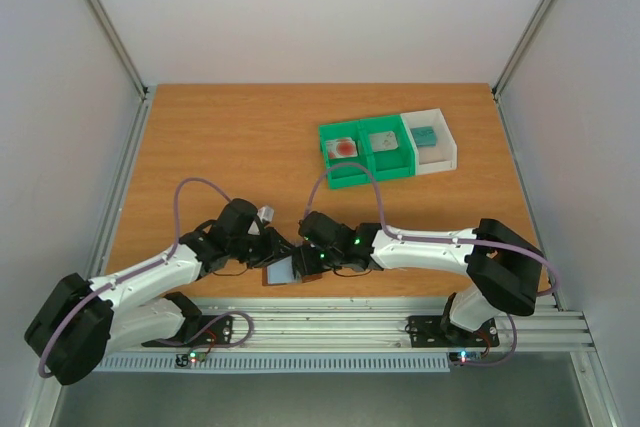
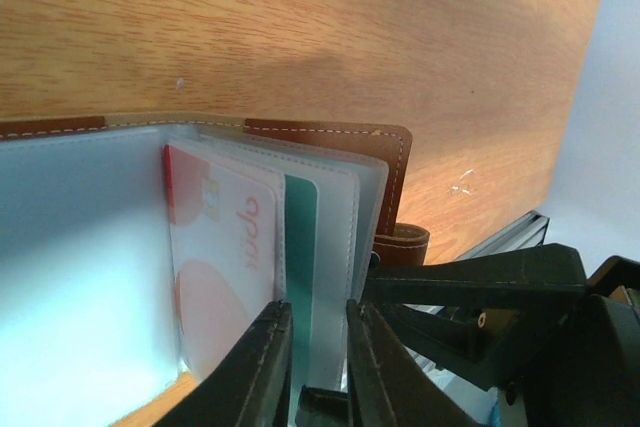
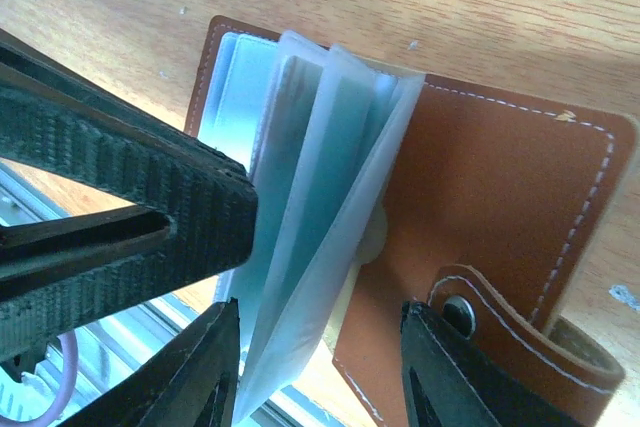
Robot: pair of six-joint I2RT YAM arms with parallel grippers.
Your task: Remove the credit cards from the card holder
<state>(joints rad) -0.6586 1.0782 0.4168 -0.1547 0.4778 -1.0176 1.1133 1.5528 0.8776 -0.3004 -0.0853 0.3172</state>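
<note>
**Top external view:** The card holder (image 1: 282, 272) is found lying open at the near table edge. It is flanked by the left gripper (image 1: 272, 253) and the right gripper (image 1: 306, 261), both at its edges, so neither arm is the nearer. Three loose cards (image 1: 384, 141) are noted well apart from it, in the green tray (image 1: 352, 176) and the white tray (image 1: 441, 161).

**Left wrist view:** A pale red-marked card (image 2: 220, 247) and a teal-edged card (image 2: 300, 247) are seen sleeved inside the holder. Their long axes run straight away from the jaws. The left jaws are still part open around the near edge of the plastic sleeve (image 2: 335, 237) carrying the teal-edged card, which lies directly between the fingers (image 2: 262, 367). A pull back along that axis is judged to be called for.

**Right wrist view:** The fanned sleeves and the brown cover (image 3: 500, 187) are straddled by the right jaws, which are set well apart. Whether pressure is applied cannot be told.
</note>
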